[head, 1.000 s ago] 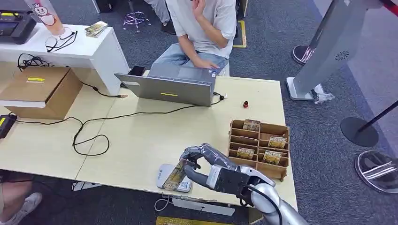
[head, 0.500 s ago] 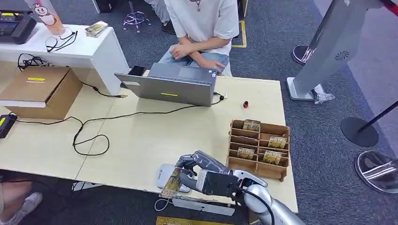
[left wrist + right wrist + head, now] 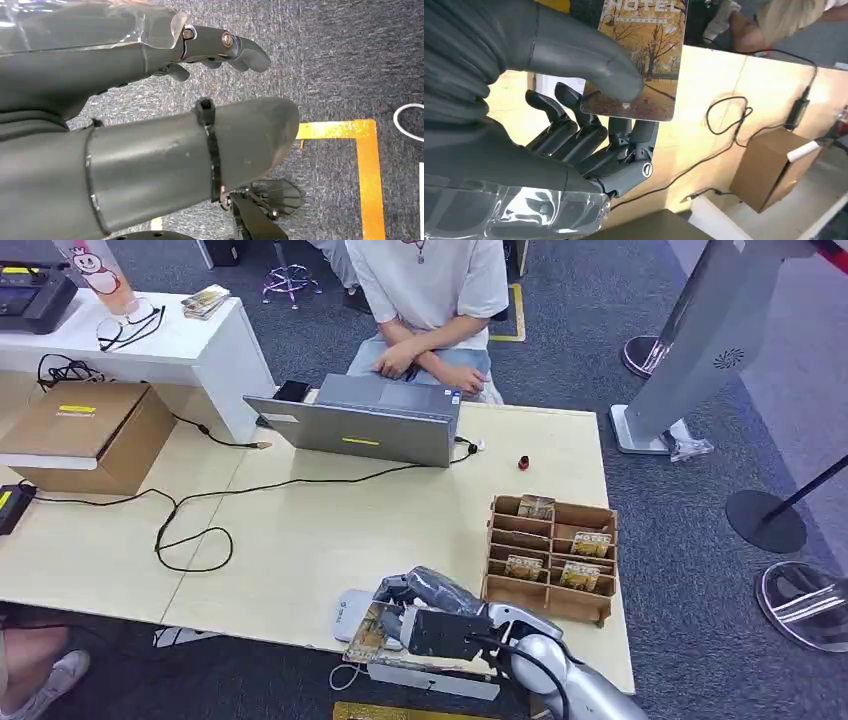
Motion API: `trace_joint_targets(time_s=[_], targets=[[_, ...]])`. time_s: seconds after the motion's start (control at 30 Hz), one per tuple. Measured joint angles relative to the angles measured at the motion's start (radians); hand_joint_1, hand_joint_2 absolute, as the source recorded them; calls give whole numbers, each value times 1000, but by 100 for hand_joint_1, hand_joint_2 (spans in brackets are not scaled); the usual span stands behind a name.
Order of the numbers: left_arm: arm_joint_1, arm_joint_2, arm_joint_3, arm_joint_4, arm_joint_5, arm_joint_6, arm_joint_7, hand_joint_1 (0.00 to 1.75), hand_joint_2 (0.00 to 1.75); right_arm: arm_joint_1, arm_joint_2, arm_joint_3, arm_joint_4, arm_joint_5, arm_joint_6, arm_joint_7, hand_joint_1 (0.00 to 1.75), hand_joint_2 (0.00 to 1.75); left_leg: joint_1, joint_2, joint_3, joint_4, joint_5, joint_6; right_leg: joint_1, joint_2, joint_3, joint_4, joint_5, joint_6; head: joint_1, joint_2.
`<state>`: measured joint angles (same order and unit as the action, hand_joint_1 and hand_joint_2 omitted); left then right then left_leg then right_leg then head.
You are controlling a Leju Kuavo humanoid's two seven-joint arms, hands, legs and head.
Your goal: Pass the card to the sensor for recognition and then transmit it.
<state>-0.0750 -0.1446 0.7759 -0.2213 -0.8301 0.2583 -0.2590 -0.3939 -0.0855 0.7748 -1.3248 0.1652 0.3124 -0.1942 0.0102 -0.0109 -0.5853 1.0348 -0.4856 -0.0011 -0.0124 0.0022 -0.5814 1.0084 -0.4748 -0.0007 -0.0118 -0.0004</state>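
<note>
My right hand hovers at the table's near edge, pinching a hotel card with an autumn-tree picture. The card lies partly over the white oval sensor pad. In the right wrist view the thumb presses the card against the fingers of my right hand. My left hand hangs over grey carpet, fingers apart and holding nothing.
A wooden card rack with several cards stands just right of my hand. A laptop with a person behind it sits at the far edge. A black cable loops across the table; a cardboard box stands left.
My right hand has moved down with the card, which now lies lower over the sensor pad. The person has folded their arms.
</note>
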Motion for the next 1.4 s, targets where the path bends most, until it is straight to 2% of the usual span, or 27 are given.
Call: trace_joint_targets(time_s=[0.77, 1.13, 1.4], targets=[[-4, -6, 0, 0, 0, 8, 4, 0, 0, -26, 0, 34, 53, 93, -56, 88, 175, 175, 0, 0, 0, 0, 0, 0, 0, 0, 0, 0, 0, 0, 0, 0], [-3, -7, 0, 0, 2, 8, 6, 0, 0, -34, 2, 66, 80, 107, -60, 97, 175, 175, 0, 0, 0, 0, 0, 0, 0, 0, 0, 0, 0, 0, 0, 0], [-4, -9, 0, 0, 0, 8, 9, 0, 0, -43, 33, 84, 109, 107, -60, 96, 175, 175, 0, 0, 0, 0, 0, 0, 0, 0, 0, 0, 0, 0, 0, 0]])
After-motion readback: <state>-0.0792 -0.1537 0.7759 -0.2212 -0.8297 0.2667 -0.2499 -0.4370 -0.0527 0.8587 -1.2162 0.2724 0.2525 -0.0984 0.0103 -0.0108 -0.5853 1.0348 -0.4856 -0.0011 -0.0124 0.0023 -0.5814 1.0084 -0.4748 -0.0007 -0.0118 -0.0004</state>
